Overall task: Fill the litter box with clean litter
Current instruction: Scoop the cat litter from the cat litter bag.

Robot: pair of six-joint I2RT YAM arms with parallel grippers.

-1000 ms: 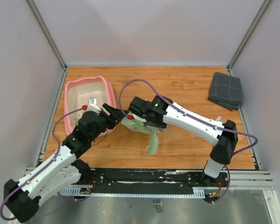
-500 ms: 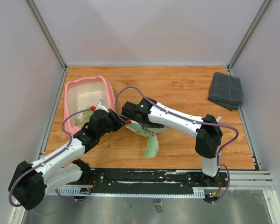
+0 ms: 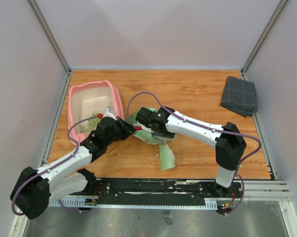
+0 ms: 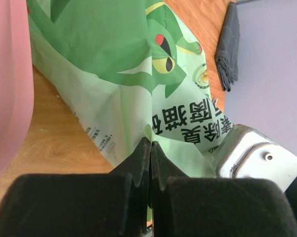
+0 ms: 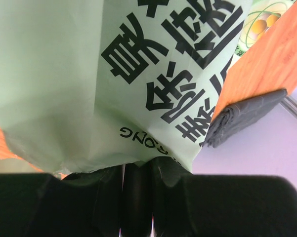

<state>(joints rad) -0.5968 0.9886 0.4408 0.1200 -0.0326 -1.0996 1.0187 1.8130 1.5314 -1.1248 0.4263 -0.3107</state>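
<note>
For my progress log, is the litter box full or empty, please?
Mostly empty: the litter box shows only a small patch of clean litter.

A wooden table (image 3: 197,94) is carrying the pink litter box (image 3: 91,84) at its left side, a light green printed bag (image 3: 166,157) is lying crumpled just beside it near the middle, and a grey folded cloth (image 3: 239,96) is resting well apart at the far right

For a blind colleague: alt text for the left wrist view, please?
The left gripper pinches a fold of the green printed bag, jaws shut. The pink litter box edges the left; a grey folded cloth lies beyond on the wooden table.
</note>
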